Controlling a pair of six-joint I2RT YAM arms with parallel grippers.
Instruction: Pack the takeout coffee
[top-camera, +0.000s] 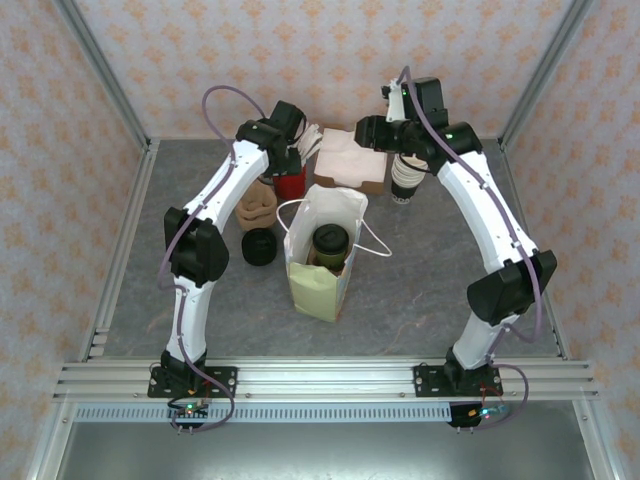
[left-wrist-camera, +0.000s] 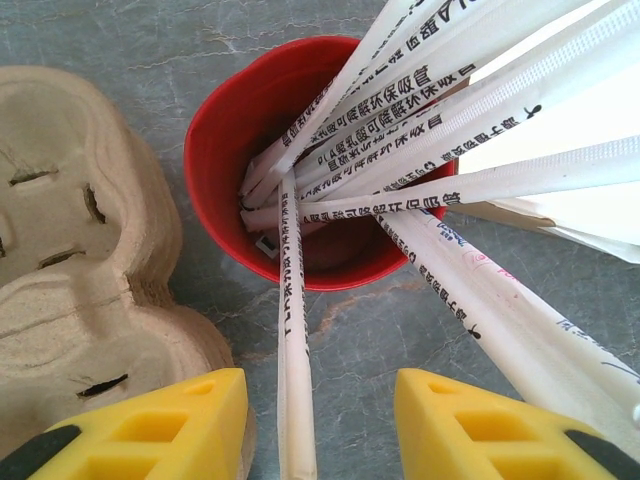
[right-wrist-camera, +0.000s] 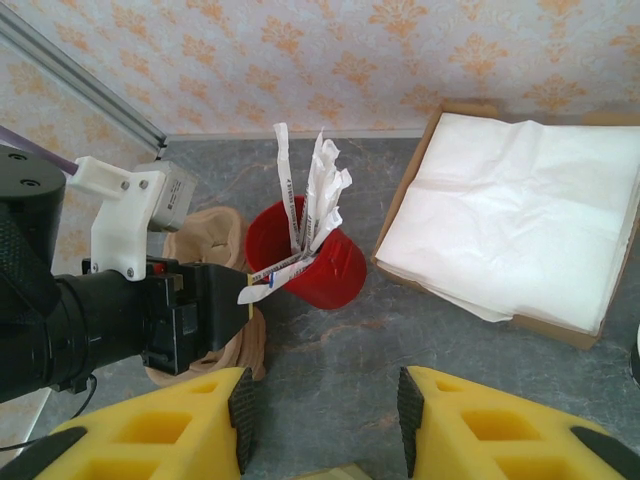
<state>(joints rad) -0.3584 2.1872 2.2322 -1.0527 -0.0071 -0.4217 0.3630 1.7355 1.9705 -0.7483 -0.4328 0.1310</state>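
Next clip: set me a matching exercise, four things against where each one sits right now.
Things:
1. takeout coffee
2. wrapped straws
3. white napkins
4. pulp cup carrier

Places:
A. standing in the red cup
B. lying beside the red cup
C. stacked in the cardboard box
D. inside the paper bag

Pairs: 1-D, 2-A, 3-C, 4-B

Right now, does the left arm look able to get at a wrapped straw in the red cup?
Probably yes. The left pincer hangs close by the red cup, fingers apart, and one wrapped straw leans out between them. Nothing covers it; the pulp cup carrier lies off to one side.
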